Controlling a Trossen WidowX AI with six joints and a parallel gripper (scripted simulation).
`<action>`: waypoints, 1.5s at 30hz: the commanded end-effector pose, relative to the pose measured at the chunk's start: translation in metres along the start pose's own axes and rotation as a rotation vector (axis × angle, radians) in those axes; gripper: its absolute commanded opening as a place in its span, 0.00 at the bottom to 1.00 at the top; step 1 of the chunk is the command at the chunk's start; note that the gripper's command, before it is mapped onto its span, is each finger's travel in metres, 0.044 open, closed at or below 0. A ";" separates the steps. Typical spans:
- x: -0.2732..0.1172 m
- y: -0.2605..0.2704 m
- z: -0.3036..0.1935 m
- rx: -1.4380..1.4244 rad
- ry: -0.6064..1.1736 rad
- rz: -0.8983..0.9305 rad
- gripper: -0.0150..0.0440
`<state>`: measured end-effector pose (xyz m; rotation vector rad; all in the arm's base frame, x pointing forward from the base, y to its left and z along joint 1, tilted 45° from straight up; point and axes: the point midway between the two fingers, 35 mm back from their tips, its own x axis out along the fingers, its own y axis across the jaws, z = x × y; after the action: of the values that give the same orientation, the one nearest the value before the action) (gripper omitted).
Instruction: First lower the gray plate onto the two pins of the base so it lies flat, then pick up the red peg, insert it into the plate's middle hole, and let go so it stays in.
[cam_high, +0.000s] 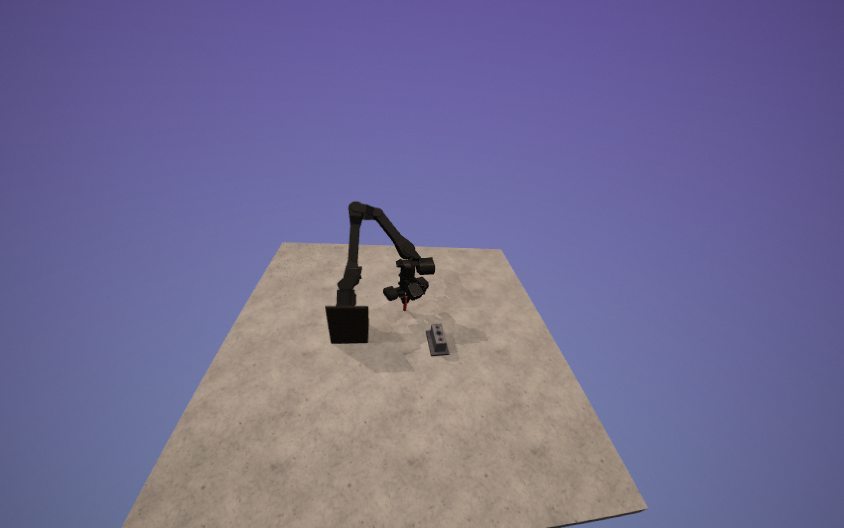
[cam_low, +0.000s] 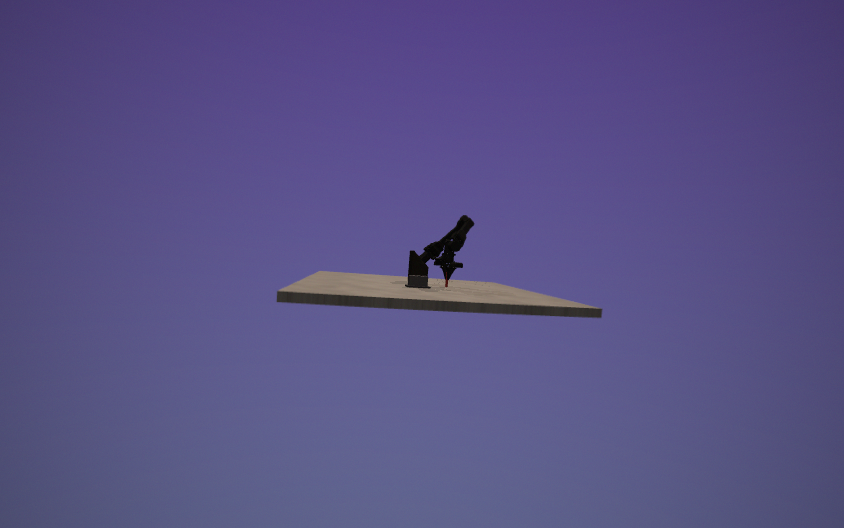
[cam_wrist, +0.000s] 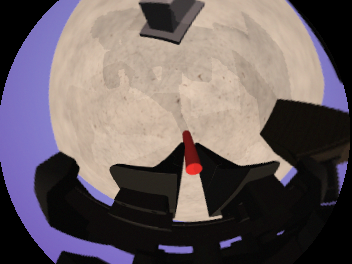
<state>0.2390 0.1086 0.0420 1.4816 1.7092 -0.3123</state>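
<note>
The red peg (cam_high: 404, 305) (cam_low: 446, 282) (cam_wrist: 192, 157) stands upright, its lower end at the table top. My gripper (cam_high: 405, 298) (cam_low: 446, 274) (cam_wrist: 189, 145) points down and is shut on the peg, with a finger on either side of its upper part. The gray plate (cam_high: 435, 329) lies flat on top of the base (cam_high: 439, 353) (cam_wrist: 172, 36), to the right of the peg and nearer the camera in the top view. Dark holes show along the plate's top. In the wrist view the plate's top is cut off by the upper edge; the exterior view does not show plate or base clearly.
The arm's black mount (cam_high: 347, 324) (cam_low: 417, 277) stands on the stone-like table top (cam_high: 398, 435) (cam_low: 348, 286), left of the plate and base in the top view. The arm arches up from it and over to the peg.
</note>
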 end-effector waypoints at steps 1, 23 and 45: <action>-0.002 0.000 0.000 0.004 0.002 0.000 0.25; -0.068 0.004 0.009 0.005 -0.010 -0.006 0.25; -0.076 0.016 0.051 0.009 -0.022 -0.017 0.25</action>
<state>0.2650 0.0350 0.0767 1.4730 1.7057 -0.3355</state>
